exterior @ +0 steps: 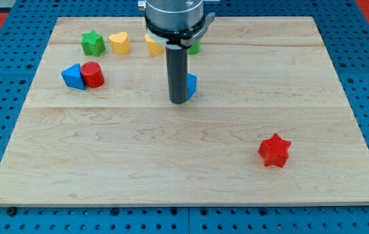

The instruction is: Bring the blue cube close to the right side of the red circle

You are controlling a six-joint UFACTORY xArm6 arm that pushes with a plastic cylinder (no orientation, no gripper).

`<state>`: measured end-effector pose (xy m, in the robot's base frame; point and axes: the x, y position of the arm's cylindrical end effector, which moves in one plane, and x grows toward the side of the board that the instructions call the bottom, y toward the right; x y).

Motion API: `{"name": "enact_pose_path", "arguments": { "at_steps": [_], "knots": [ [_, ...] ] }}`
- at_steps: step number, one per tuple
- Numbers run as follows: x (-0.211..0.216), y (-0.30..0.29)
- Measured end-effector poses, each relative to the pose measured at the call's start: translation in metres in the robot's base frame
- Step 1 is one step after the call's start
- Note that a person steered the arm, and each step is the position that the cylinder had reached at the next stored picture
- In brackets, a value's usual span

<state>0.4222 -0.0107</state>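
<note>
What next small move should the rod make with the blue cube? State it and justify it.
Probably shift my tip around to the view's right of the small blue cube, then push it toward the view's left. The cube is mostly hidden behind the rod, peeking out on its right, while the red circular block sits far to the view's left, touching a blue triangular block on its left side.

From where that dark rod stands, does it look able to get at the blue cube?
Probably yes. My tip stands right against the blue cube, which peeks out at the rod's right, and nothing lies between them. The red circle sits far to the view's left.
</note>
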Motion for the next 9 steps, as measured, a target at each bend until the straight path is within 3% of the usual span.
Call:
{"name": "enact_pose_path", "arguments": {
  "at_steps": [4, 5, 6, 7, 9],
  "knots": [
    [-0.056, 0.087],
    [-0.078, 0.082],
    [-0.082, 0.040],
    [-0.068, 0.035],
    [-0.042, 0.065]
  ]
}}
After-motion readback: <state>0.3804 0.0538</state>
